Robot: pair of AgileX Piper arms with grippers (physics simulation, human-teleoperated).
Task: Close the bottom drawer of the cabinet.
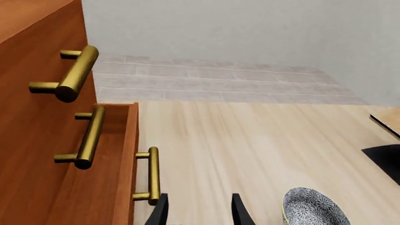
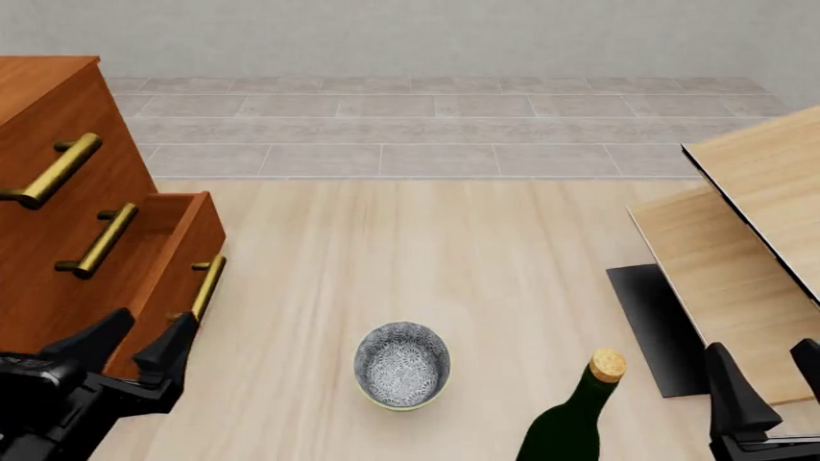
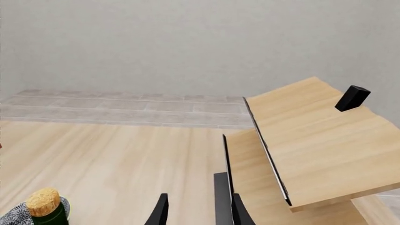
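The reddish-brown cabinet (image 2: 52,192) stands at the table's left. Its bottom drawer (image 2: 173,279) is pulled out, and the brass bar handle (image 2: 205,285) on its front faces the table's middle. In the left wrist view the same drawer (image 1: 109,178) and handle (image 1: 151,174) lie beside one finger. My left gripper (image 2: 134,346) (image 1: 200,213) is open and empty, just at the near end of that handle. My right gripper (image 2: 769,379) (image 3: 198,213) hangs open and empty at the near right.
A patterned bowl (image 2: 402,363) sits mid-table near the front, with a dark green corked bottle (image 2: 577,418) to its right. Pale wood panels (image 2: 756,192) lean at the right over a black mat (image 2: 654,327). A small black block (image 3: 351,97) rests on the upper panel.
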